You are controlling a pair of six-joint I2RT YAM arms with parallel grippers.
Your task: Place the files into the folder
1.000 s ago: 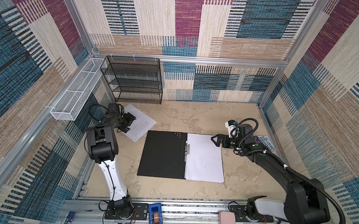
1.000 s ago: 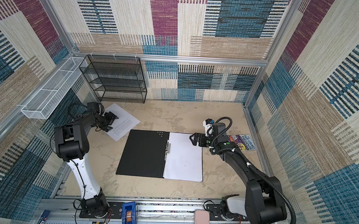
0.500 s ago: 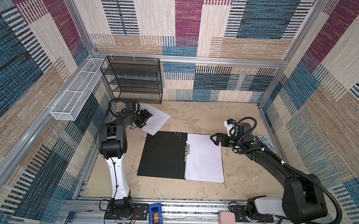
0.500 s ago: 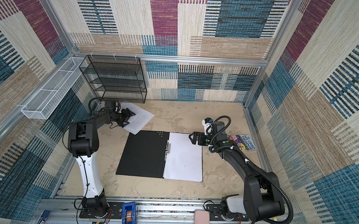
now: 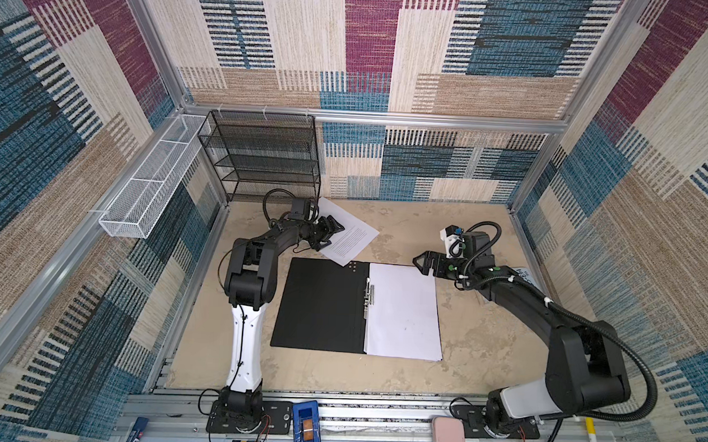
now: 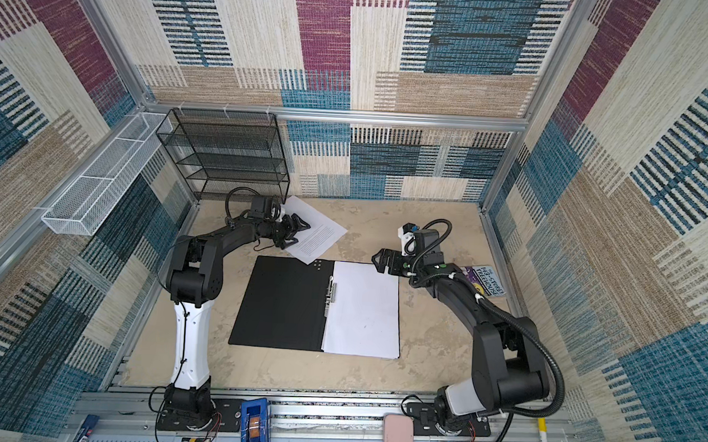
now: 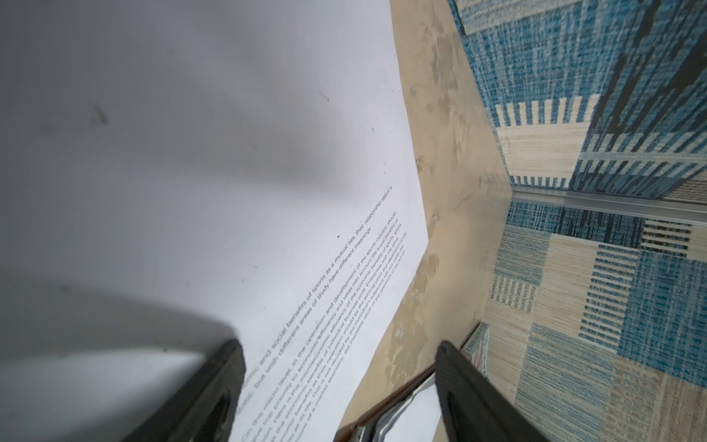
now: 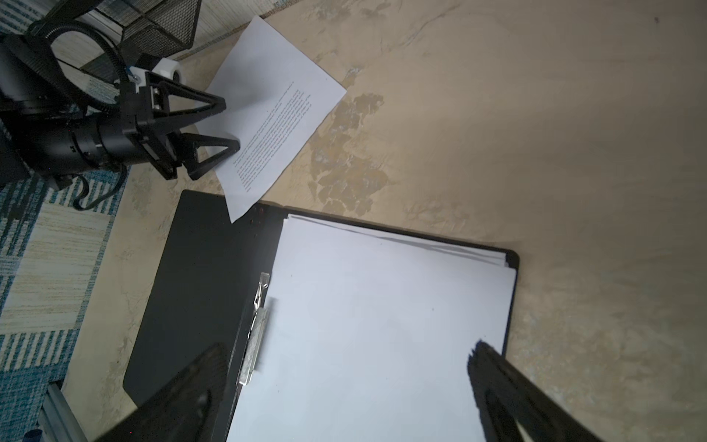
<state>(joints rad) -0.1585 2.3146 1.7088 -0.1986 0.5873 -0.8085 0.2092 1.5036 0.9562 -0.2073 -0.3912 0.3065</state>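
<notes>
The folder [image 5: 318,307] lies open and flat in the middle of the table [image 5: 483,341], black inside facing up, with a metal clip [image 5: 368,295] running along its spine. Its left half is bare black. Its right half carries a stack of white sheets [image 5: 403,312] whose top page looks blank, and the right wrist view shows the far edges of the lower pages slightly fanned. One more printed sheet [image 5: 353,238] lies askew on the table at the far side, left of centre, just right of a black mesh rack [image 5: 260,154]. It has lines of small text on its near half, and its near corner overlaps the far edge of the folder's left cover, just left of the spine. The left gripper [image 5: 335,235] is low over the left edge of that sheet with its jaws spread wide. Its fingertips are at the paper, which bulges up a little beside one finger, but no closed pinch on the sheet can be seen. The right gripper [image 5: 420,264] is fully spread and holds nothing, hanging above the far right corner of the stack. A blue-purple book [image 6: 486,281] lies at the right wall, partly under that arm.
</notes>
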